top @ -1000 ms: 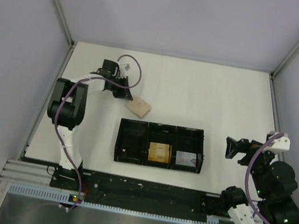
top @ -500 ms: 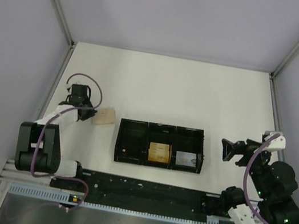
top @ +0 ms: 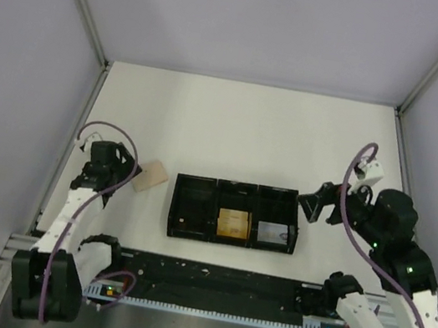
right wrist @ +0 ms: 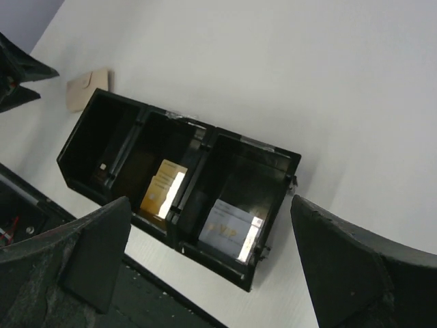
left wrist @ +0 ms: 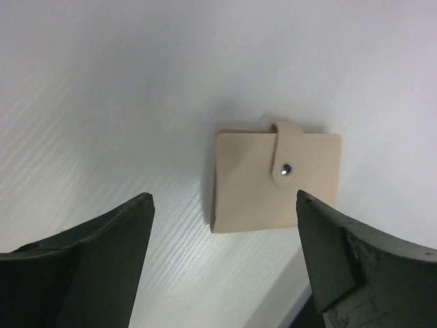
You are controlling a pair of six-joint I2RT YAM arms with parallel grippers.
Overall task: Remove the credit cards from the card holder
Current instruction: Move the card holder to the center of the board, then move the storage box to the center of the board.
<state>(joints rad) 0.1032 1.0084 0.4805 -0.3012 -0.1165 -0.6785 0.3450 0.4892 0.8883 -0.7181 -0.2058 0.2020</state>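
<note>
Card holder [left wrist: 273, 179] moved nearer, now lying closed, strap edge away from the released left hand [top: 125, 167].

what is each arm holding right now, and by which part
Nothing is held. The left gripper is open over the closed card holder, which lies on the table; the right gripper is open above the black tray.

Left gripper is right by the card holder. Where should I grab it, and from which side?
Come straight down with the open left gripper and pinch the card holder across the two side edges that the snap strap does not cross. It lies flat and closed on the table, so probably only its thin edges offer a hold.
</note>
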